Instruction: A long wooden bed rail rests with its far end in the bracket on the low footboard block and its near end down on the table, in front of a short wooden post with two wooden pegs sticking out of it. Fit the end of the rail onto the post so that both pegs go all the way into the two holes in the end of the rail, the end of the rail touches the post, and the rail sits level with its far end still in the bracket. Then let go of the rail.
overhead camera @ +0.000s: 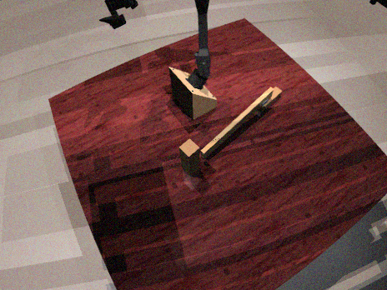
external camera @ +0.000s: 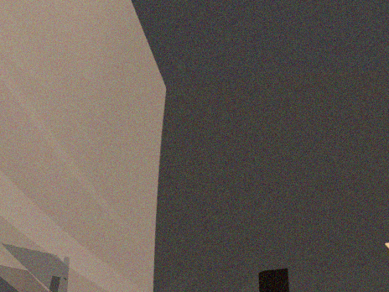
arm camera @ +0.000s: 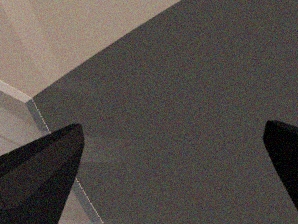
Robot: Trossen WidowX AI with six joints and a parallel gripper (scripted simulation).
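The long pale rail [overhead camera: 238,121] runs from its far end at the small footboard block [overhead camera: 278,91] down to its near end beside the short wooden post [overhead camera: 190,160]. The near end is close to the post's right side; whether it touches the table or the post cannot be told. The pegs and the rail's holes are hidden. My gripper [arm camera: 174,132] is open in the wrist view, its two dark fingers wide apart with nothing between them. No rail, post or block shows in that view. Which dark part in the top view is the gripper cannot be told.
A wedge-shaped wooden block [overhead camera: 203,107] stands on the dark red table [overhead camera: 233,217] behind the post. A dark jointed arm [overhead camera: 202,37] reaches down to its top. Another dark part [overhead camera: 114,18] hangs at the upper left. The exterior view shows mainly plain surfaces and a small dark block [external camera: 273,281].
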